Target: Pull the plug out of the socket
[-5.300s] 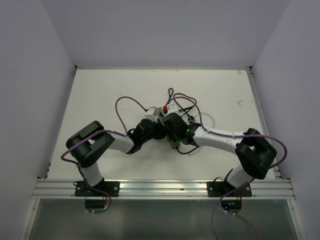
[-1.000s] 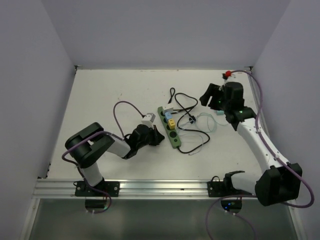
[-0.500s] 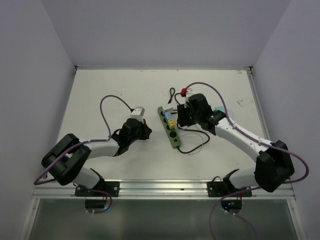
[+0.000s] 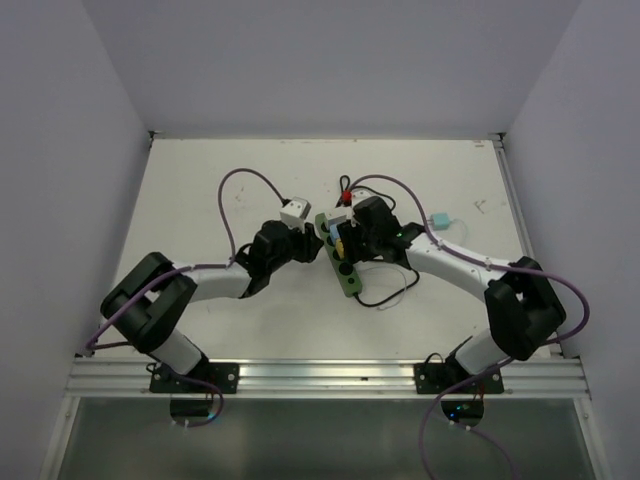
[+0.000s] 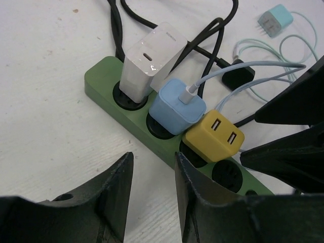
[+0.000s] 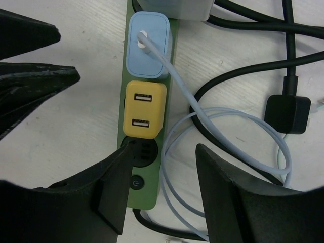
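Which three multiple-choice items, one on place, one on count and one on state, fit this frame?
1. The yellow adapter sits:
A. loose on the table
B. in the green strip, beside the blue adapter
C. lifted off the table

2. Adapters plugged into the strip:
A. two
B. three
C. five

3. The right claw is:
A. shut on a cord
B. shut on an adapter
C. open, holding nothing

Answers:
1 B: the right wrist view shows it seated in the strip, right against the blue one.
2 B: the white adapter, the blue and the yellow stand in a row.
3 C: its fingers stand apart above the strip, gripping nothing.
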Robot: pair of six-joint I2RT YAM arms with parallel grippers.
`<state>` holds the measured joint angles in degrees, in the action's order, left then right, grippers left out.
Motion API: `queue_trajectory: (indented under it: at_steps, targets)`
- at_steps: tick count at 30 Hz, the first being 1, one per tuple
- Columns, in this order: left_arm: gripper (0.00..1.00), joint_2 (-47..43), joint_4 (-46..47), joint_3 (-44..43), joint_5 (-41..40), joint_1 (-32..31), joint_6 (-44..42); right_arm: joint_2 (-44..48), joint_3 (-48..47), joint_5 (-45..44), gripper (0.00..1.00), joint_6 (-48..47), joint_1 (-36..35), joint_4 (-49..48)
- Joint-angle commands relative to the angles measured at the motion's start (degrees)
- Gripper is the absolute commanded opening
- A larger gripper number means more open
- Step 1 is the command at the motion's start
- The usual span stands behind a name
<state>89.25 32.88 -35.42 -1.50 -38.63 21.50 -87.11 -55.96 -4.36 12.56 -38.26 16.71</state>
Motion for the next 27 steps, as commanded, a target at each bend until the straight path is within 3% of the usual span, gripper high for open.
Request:
queue_trajectory:
  at_steps: [1,8,18,21,22,25,27]
  targets:
    - [0.43,2.85,5.95,-2.81,3.78,0.31,-3.74,-1.48,-3.18,-2.23,0.56,-0.87,-0.85,-2.12]
    - [0.44,6.89,9.13,-4.56,5.01,0.40,-7.52,-4.64,-5.64,-4.51,0.57,-1.04,-1.82,-1.86]
    - [0.41,14.54,7.73,-10.54,4.31,0.40,-8.31,-8.60,-7.67,-6.10,0.46,-0.16,-2.43,-3.17]
    - [0.38,15.69,7.37,-11.16,3.35,0.40,-7.35,-9.04,-7.49,-6.45,0.33,0.36,-2.61,-3.88]
    - [0.38,16.04,7.63,-11.08,3.17,0.40,-7.26,-9.13,-7.32,-6.36,0.21,0.54,-2.70,-3.96]
    - [0.34,16.65,8.42,-10.64,3.52,0.40,-6.82,-9.04,-6.79,-6.01,0.04,1.15,-2.61,-4.32]
    - [0.34,17.01,9.21,-10.20,3.61,0.40,-6.47,-8.69,-6.26,-5.49,0.00,1.42,-2.70,-4.32]
